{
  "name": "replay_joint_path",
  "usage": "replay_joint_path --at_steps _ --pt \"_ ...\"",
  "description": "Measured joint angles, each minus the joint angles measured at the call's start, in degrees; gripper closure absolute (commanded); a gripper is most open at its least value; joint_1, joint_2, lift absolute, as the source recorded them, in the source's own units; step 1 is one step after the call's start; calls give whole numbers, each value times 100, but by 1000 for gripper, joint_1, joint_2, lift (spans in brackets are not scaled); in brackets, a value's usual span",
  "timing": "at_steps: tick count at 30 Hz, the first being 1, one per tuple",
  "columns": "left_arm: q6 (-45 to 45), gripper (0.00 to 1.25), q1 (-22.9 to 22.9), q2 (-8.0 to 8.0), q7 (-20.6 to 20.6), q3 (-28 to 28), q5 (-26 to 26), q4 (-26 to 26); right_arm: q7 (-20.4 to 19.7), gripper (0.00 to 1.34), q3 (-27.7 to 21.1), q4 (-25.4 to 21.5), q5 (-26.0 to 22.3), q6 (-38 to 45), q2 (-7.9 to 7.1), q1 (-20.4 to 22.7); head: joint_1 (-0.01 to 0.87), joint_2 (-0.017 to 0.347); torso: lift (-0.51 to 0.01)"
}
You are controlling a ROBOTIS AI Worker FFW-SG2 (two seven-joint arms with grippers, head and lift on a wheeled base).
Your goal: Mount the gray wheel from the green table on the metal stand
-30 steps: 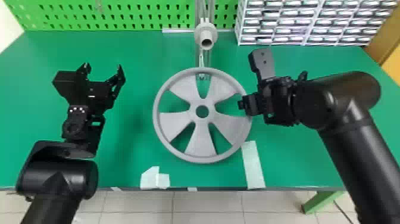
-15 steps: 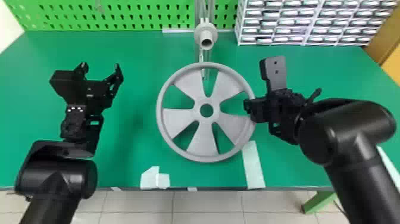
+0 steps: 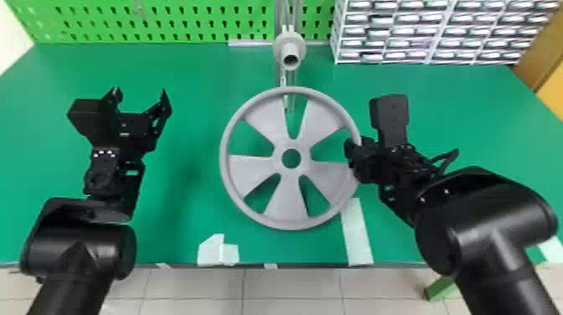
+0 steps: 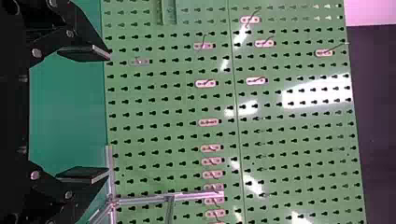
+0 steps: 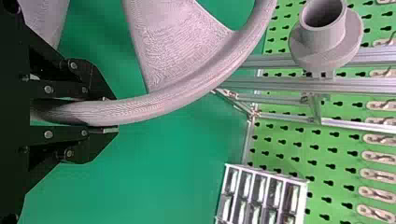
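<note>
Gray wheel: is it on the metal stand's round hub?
No, the right pincer grips the gray wheel by its rim, while the round hub on the metal stand is bare.

Bright light throws white glare patches across the green pegboard [image 4: 292, 133].

The left gripper [image 3: 141, 95] gapes wide, while the right gripper [image 3: 352, 157] is clamped, its black arm [image 3: 486, 228] (chunky thing, that) bent inward.
</note>
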Motion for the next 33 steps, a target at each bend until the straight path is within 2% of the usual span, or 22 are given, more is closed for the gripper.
replay_joint_path --at_steps 8,18,27,33 --pt "0 384 15 0 10 19 14 0 96 1096 -9 -61 242 -616 16 302 867 52 -100" --pt "0 384 43 0 56 47 73 -9 248 1096 11 -81 520 -1982 29 654 867 52 -100" --pt "0 384 61 0 108 55 139 -9 262 1096 -1 -5 724 -3008 24 835 867 52 -100" --pt "8 384 80 0 138 47 183 -9 262 1096 -35 37 793 -3396 47 880 867 52 -100"
